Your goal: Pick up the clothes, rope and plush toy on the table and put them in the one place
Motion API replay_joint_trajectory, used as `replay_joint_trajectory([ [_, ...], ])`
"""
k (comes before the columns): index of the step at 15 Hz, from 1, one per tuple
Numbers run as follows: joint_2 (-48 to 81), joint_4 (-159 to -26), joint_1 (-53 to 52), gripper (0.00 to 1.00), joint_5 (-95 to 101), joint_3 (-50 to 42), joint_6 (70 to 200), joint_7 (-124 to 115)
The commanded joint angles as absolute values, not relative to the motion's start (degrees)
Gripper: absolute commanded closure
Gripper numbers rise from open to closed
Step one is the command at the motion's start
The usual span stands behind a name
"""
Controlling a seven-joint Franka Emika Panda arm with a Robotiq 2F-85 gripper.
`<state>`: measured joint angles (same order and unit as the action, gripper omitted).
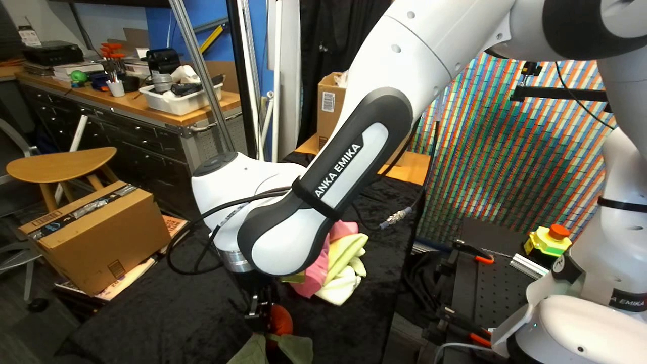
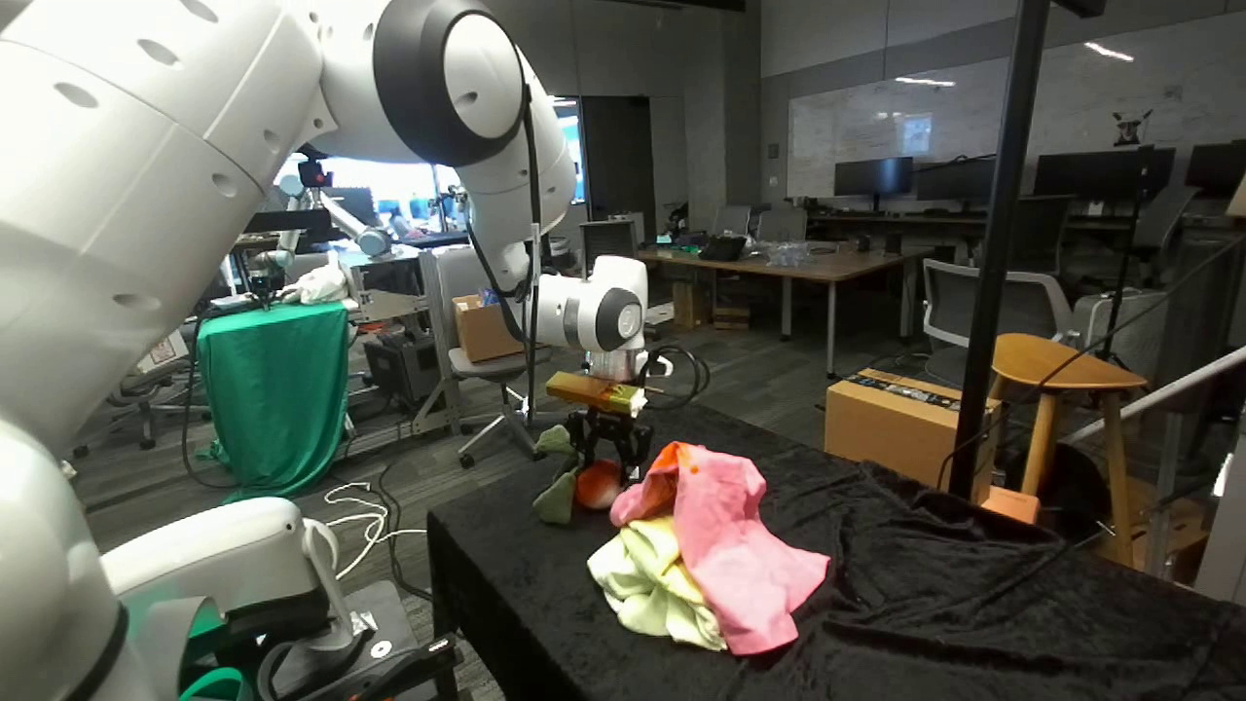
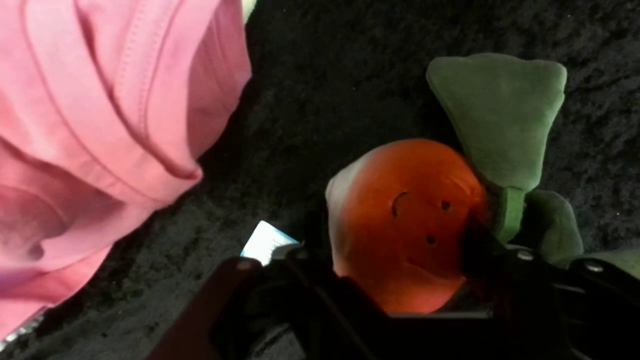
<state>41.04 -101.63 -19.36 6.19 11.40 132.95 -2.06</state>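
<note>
End effector (image 3: 397,232) astride plush toy (image 3: 405,220) on table (image 2: 934,623); cannot confirm grip. Found clothes (image 2: 709,548) heaped together, four o'clock from toy in an exterior view. Judged outstanding: toy's transfer. Cannot locate rope.

The white arm (image 1: 402,71) has black cables (image 1: 168,250) and pincer (image 3: 397,237).

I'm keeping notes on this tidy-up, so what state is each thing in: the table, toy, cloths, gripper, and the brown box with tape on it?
table: surface black and wrinkled
plush toy: lying on the table, face up
gripper: fingers on either side of the plush toy; cannot tell whether they grip it
pink cloth: crumpled
yellow cloths: bunched up, heaped with the pink cloth
cardboard box: closed, taped along the top
</note>
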Motion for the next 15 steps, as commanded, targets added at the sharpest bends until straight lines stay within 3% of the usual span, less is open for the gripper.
replay_joint_trajectory([
  [1,41.72,-100.47,-19.05,0.64,4.57,11.61,132.86,-2.14],
  [4,41.24,-100.69,-18.69,0.86,3.6,11.68,132.24,-2.1],
  [6,40.52,-101.0,-18.23,0.93,2.99,11.8,131.77,-1.91],
  [15,37.41,-102.51,-16.43,0.91,1.46,11.73,131.42,-1.95],
])
